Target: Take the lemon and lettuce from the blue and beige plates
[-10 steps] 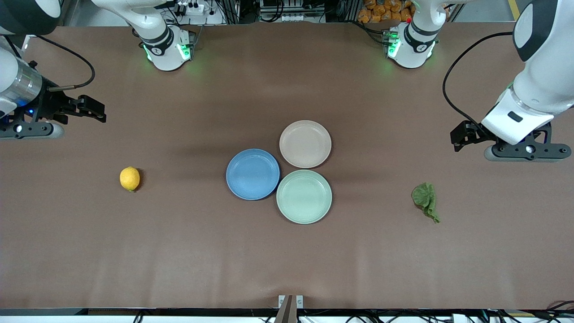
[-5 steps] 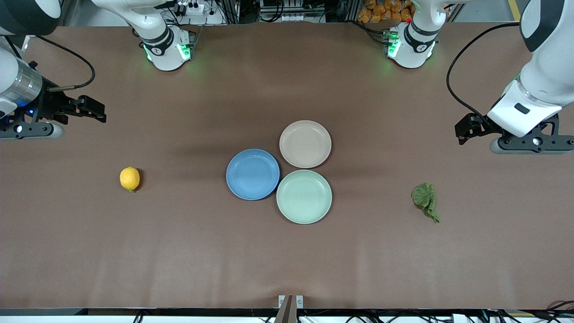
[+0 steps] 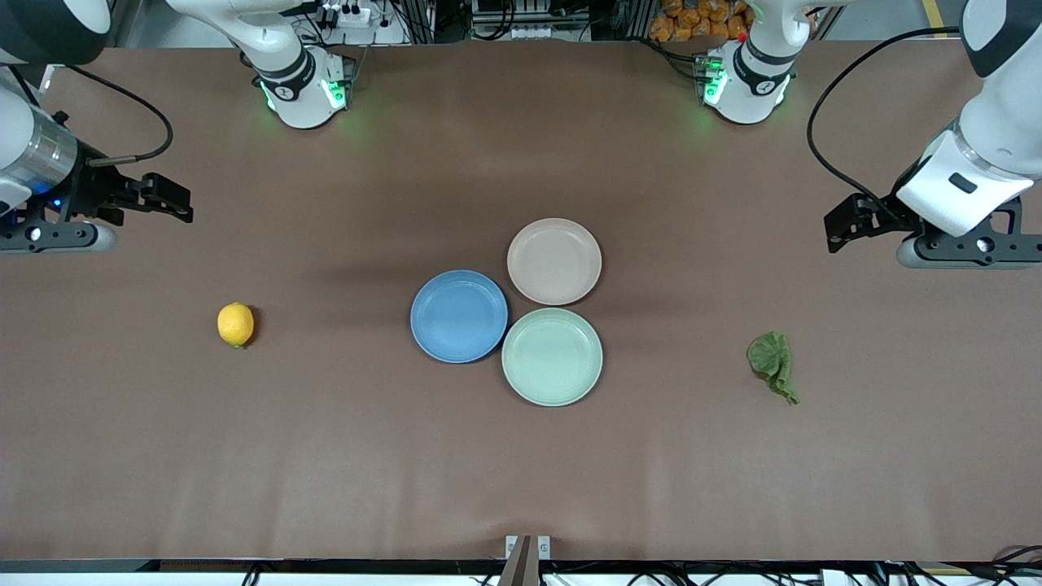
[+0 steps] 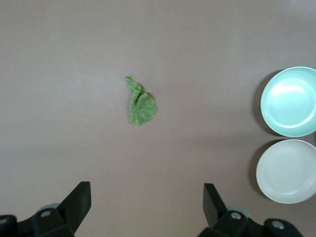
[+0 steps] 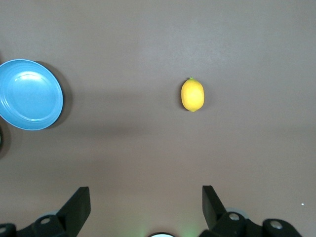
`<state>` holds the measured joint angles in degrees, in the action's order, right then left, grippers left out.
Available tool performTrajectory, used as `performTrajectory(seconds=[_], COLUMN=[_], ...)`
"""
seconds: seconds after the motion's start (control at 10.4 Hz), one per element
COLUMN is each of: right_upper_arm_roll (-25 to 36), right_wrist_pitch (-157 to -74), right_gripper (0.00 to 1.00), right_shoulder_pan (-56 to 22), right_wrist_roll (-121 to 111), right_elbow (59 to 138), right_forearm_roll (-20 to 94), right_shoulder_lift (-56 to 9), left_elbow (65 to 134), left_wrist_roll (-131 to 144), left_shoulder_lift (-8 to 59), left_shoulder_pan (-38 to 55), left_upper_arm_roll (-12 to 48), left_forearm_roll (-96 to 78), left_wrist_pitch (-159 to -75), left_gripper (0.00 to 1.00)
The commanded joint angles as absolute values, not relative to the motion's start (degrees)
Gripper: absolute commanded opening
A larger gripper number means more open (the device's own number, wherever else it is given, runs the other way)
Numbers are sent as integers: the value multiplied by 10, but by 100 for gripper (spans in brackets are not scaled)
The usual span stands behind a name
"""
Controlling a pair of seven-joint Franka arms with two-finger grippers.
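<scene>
At the right arm's end of the table (image 3: 521, 480), the right gripper (image 3: 177, 203) is held in the air over bare brown matte surface, its black fingers spread wide apart and nothing between them. Close to that same end, nearer to the front camera, the lemon (image 3: 235, 324) is seen lying on the table itself, not on a plate: a small, smooth, bright-yellow oval with a pointed tip. Toward the middle of the table three round, shallow, matte plates are clustered edge to edge. The blue plate (image 3: 459, 316) is found on the right arm's side of the cluster, the pinkish-beige plate (image 3: 554, 261) farthest from the front camera, the pale mint-green plate (image 3: 552, 356) nearest to it. All three are shown bare. Toward the left arm's end, the lettuce (image 3: 772, 363) is spotted flat on the table, a dark green, wrinkled, crumpled leaf tapering to a thin tail. Above that end, the left gripper (image 3: 840, 229) is hung in the air, jaws apart and nothing gripped.
</scene>
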<state>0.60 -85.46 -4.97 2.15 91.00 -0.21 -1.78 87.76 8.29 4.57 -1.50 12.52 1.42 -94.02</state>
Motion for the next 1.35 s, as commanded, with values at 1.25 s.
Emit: performTrajectory(seconds=[1.25], right_upper_arm_roll=[1], right_wrist_pitch=[-857], right_gripper=[100], right_shoulder_pan=[-42], right_wrist_roll=[18], right_elbow=[923], right_forearm_roll=[-11], right_shoulder_lift=[-6], left_elbow=[867], left_wrist_roll=[44], left_shoulder_lift=[18], left_shoulder_pan=[-20], left_upper_arm_roll=[107], left_forearm_roll=[4], left_wrist_pitch=[-904], left_gripper=[100])
